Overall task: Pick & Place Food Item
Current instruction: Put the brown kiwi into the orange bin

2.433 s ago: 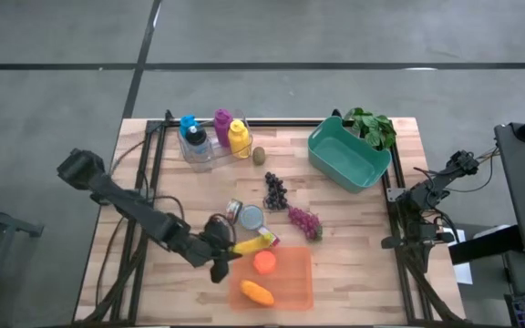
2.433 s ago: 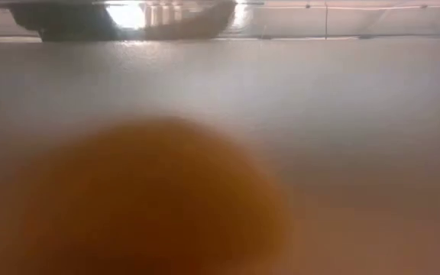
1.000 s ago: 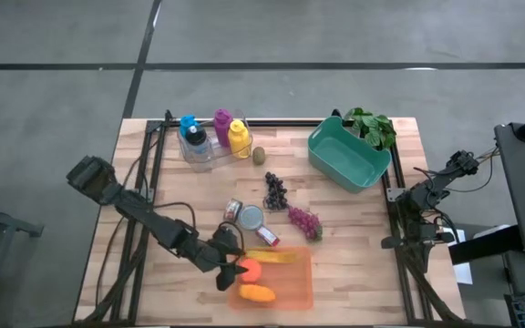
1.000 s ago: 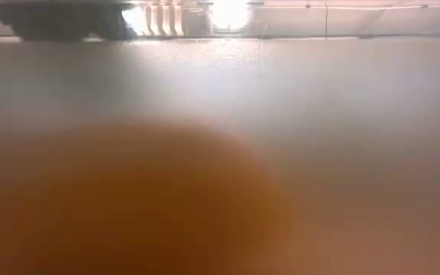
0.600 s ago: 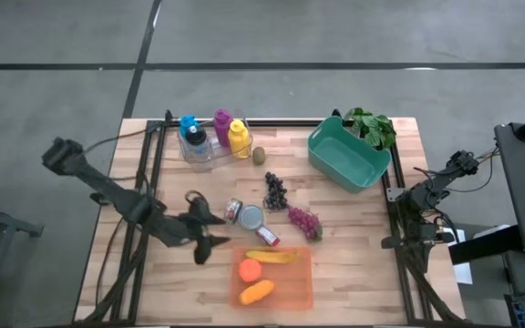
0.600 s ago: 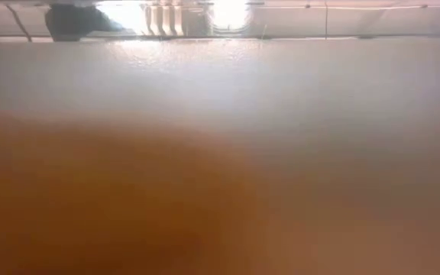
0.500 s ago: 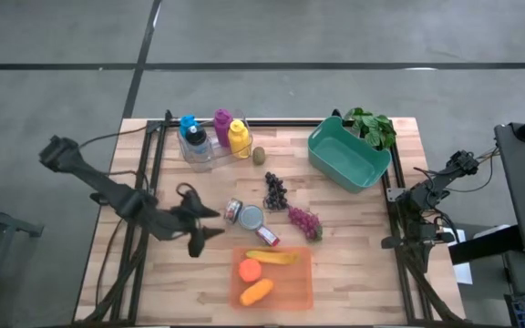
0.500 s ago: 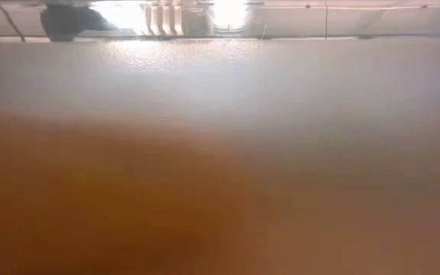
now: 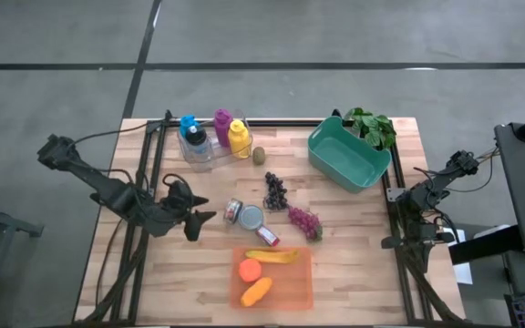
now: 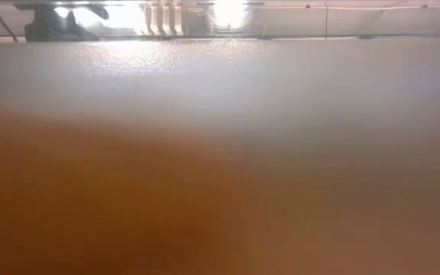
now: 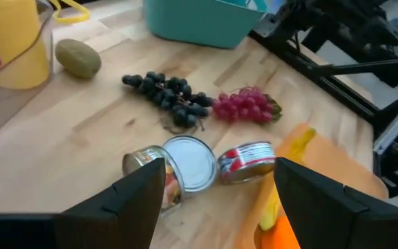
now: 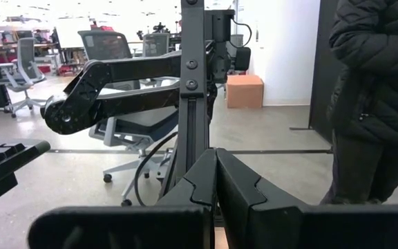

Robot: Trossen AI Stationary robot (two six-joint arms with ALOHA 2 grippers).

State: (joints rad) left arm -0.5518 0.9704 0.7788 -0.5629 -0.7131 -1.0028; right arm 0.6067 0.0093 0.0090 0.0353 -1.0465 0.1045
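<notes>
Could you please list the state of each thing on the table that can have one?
left tool: open, empty, above bare wood
right tool: shut, parked off the table's right side
orange tray: holds banana, orange, carrot
teal bin: empty
open can: on its side
small can: on its side
</notes>
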